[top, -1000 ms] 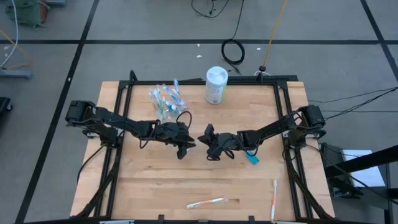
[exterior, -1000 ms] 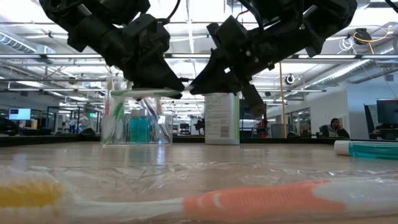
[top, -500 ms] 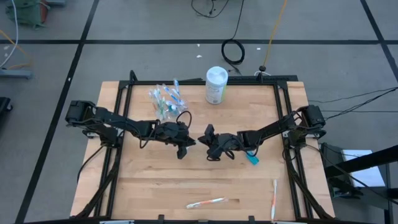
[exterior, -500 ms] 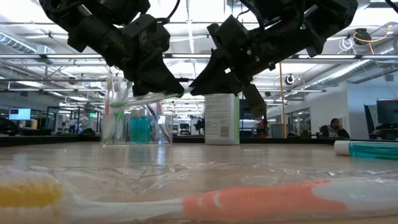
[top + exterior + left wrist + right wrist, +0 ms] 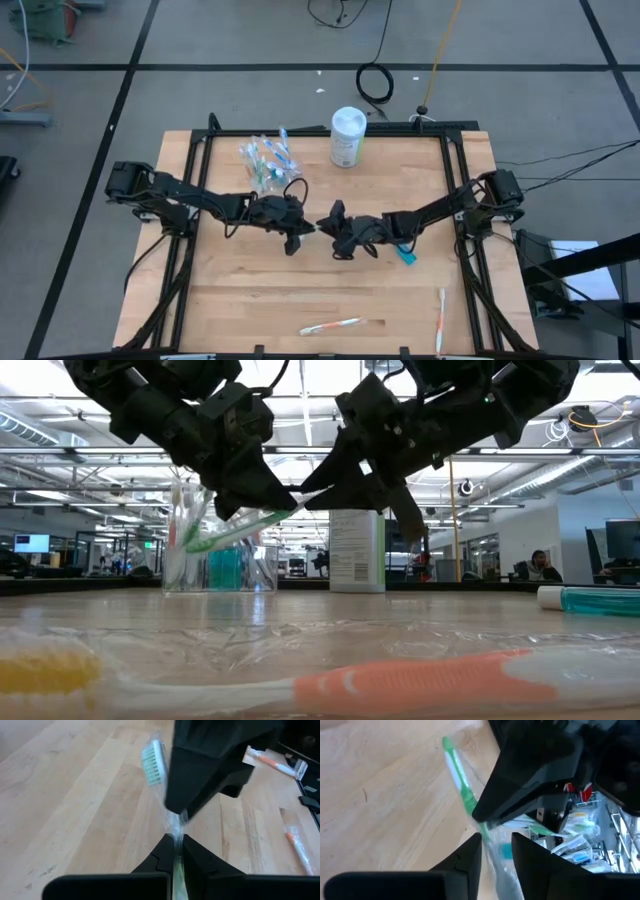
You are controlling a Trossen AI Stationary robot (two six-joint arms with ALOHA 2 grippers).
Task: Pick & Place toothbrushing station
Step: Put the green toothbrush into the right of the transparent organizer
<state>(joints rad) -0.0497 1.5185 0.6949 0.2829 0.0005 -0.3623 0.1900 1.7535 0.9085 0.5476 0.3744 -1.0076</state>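
A green-and-white toothbrush [image 5: 240, 525] in a clear wrapper hangs in the air at mid-table, between my two grippers. It slopes down toward the table's left. Its green-bristled head [image 5: 152, 762] shows in the left wrist view, its green handle [image 5: 460, 780] in the right wrist view. My left gripper [image 5: 300, 232] is shut on it. My right gripper [image 5: 326, 222] faces the left one tip to tip, open. Its fingers stand on either side of the clear wrapper [image 5: 496, 857]; I cannot tell whether they touch it. My left gripper pinches the wrapped toothbrush between its two fingers [image 5: 175, 851], at the brush's upper end [image 5: 288, 508]. The fingers come slanting down from the table's left. The toothbrush is lifted clear of the table and tilted, its free end [image 5: 195, 540] hanging lower.
The clear cup [image 5: 268, 160] with toothbrushes and teal tubes stands far left, beside the white canister [image 5: 347, 137]. A teal tube [image 5: 405, 254] lies under the right arm. Two wrapped orange toothbrushes [image 5: 332, 326] [image 5: 440, 320] lie near the front edge.
My right gripper has gone a little toward the table's left, up to the left gripper's tip. The toothbrush, level a second ago, has tipped: its free left end has swung down while the held end stayed at the left fingers.
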